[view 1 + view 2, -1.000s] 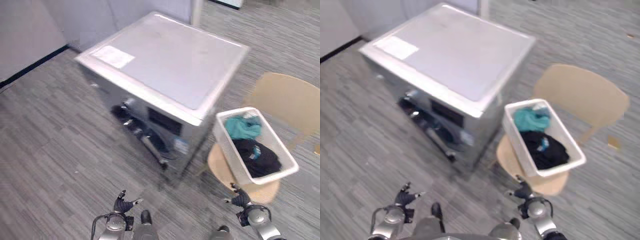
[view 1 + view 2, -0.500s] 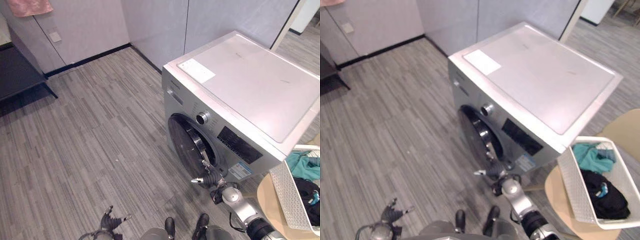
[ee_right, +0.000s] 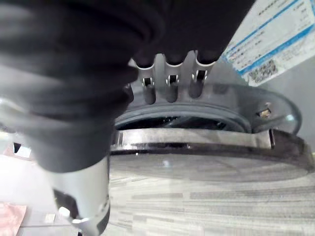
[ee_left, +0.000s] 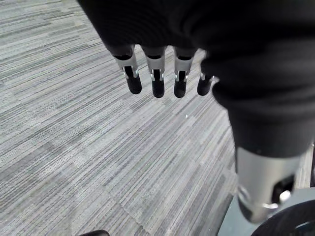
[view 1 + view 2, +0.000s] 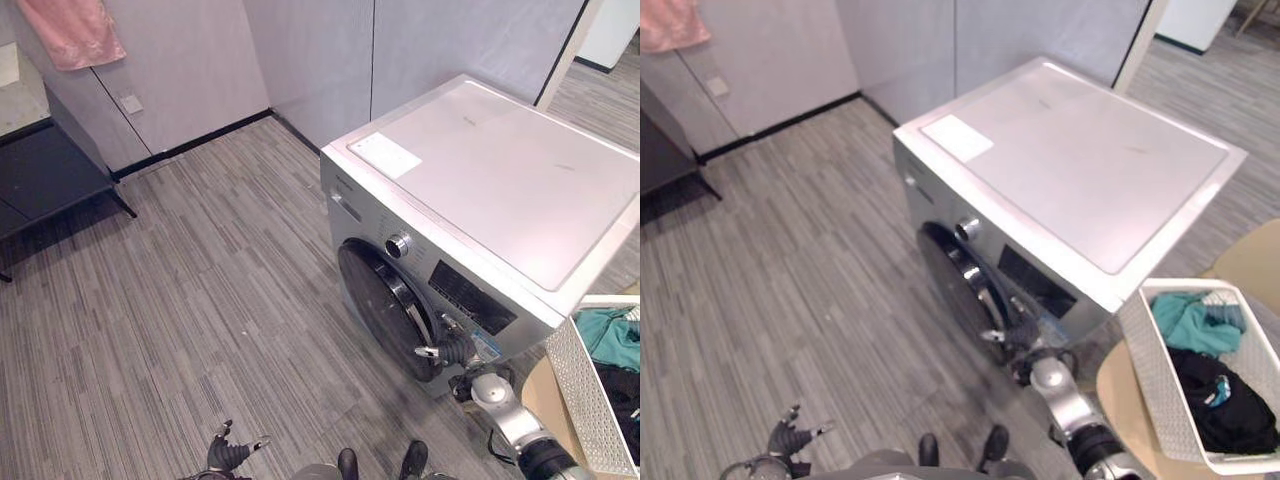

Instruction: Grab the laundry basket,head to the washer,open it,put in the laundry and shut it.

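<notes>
Grey plank floor (image 5: 180,300). Washer (image 5: 480,200) door (image 5: 385,305) ajar, right hand (image 5: 455,350) at its rim, fingers (image 3: 170,81) extended, apparently not yet hooked. Laundry basket (image 5: 1160,370) beside that hand on chair (image 5: 1120,395), still loaded. Left hand (image 4: 157,69) relaxed, low. Opening, loading, shutting remain.

I see a pink cloth (image 5: 73,30) hanging upper left on the wall, w/ a white wall socket (image 5: 128,104) just below-right. Dark low table (image 5: 45,175) at left edge. Tan round chair seat (image 5: 1140,405) lower right. Grey striped floor (image 5: 190,290) throughout.
</notes>
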Controlling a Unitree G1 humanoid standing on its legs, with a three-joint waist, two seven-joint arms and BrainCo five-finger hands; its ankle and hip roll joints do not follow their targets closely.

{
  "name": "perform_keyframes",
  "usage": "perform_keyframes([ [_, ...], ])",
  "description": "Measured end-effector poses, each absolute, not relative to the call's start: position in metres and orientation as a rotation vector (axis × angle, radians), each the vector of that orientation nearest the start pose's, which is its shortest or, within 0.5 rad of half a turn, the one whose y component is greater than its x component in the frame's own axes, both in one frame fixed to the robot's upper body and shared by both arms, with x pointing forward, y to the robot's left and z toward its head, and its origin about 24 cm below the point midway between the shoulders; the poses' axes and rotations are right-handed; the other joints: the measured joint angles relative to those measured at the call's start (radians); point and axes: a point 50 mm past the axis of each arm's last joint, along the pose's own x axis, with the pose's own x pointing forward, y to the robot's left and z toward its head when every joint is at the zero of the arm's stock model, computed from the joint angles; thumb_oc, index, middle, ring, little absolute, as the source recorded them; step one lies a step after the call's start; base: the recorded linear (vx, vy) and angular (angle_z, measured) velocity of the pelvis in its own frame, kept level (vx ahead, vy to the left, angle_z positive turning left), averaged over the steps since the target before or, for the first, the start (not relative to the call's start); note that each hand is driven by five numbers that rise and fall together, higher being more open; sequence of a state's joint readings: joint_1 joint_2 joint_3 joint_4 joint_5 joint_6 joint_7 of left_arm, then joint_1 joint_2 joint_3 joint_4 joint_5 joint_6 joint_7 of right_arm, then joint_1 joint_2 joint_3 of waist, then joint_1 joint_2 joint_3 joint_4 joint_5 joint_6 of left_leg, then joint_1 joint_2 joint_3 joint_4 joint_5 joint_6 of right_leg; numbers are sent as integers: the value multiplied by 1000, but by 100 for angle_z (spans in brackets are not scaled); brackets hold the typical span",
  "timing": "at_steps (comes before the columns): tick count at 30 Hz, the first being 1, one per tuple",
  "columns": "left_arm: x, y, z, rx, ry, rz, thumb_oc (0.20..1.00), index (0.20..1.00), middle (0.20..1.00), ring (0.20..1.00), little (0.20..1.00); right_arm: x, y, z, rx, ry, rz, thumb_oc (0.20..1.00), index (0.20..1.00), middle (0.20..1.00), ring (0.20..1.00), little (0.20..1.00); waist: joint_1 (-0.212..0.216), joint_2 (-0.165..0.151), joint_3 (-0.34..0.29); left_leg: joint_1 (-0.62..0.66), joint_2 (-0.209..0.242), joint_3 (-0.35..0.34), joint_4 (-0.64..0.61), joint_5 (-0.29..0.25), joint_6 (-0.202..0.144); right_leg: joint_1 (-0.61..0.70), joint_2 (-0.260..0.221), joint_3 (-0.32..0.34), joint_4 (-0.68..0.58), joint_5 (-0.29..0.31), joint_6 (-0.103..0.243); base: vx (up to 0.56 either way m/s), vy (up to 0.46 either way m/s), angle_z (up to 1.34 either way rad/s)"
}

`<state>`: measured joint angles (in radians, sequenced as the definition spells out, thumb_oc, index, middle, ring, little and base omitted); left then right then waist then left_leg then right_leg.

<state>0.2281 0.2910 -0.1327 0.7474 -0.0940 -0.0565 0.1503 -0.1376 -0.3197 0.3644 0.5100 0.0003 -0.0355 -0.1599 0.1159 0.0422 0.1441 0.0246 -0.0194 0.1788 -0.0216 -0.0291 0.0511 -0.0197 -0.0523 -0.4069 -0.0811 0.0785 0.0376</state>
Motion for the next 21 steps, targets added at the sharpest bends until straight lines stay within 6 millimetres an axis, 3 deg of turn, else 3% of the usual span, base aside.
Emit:
perform_keyframes([
  [4, 107, 240, -128, 286, 894, 186, 1000, 1000, 1000, 1000, 1000, 252, -155, -43, -343, 354, 141, 1000, 1000, 1000, 1000, 1000, 23, 2, 16, -24, 3, -9, 0, 6, -9, -13, 1, -9, -4, 5, -2, -46, -14, 6],
  [7, 112, 242, -126, 293, 879, 185, 1000, 1000, 1000, 1000, 1000, 255, -151, -42, -301, 342, 126, 1000, 1000, 1000, 1000, 1000, 25, -15, 46, -41, 3, -35, -10, 15, -24, -24, 1, -30, 1, 5, -2, -58, -8, 24],
  [10, 116, 246, -124, 314, 870, 177, 1000, 1000, 1000, 1000, 1000, 267, -149, -33, -277, 314, 125, 1000, 1000, 1000, 1000, 1000, 26, -36, 72, -63, 4, -52, -13, 37, -24, -44, 3, -40, 1, 5, -2, -71, -11, 15],
  [13, 129, 246, -120, 313, 837, 172, 1000, 1000, 1000, 1000, 1000, 289, -142, -19, -263, 288, 139, 1000, 1000, 1000, 1000, 1000, 55, -35, 115, -95, 7, -58, -3, 49, -26, -68, 4, -58, 2, 7, -3, -98, -15, 8],
  [18, 150, 246, -112, 316, 778, 178, 1000, 1000, 1000, 1000, 1000, 309, -93, 10, -166, 208, 291, 1000, 1000, 1000, 1000, 1000, 112, -36, 167, -130, 16, -106, 7, 56, -43, -82, 12, -102, 2, 14, -17, 4, -44, 23],
  [21, 154, 244, -110, 313, 762, 173, 1000, 1000, 1000, 1000, 1000, 310, -51, 26, -82, 179, 435, 1000, 1000, 1000, 1000, 1000, 164, -36, 187, -150, 27, -133, 25, 47, -64, -84, 24, -124, 2, 7, -32, -16, -39, 24],
])
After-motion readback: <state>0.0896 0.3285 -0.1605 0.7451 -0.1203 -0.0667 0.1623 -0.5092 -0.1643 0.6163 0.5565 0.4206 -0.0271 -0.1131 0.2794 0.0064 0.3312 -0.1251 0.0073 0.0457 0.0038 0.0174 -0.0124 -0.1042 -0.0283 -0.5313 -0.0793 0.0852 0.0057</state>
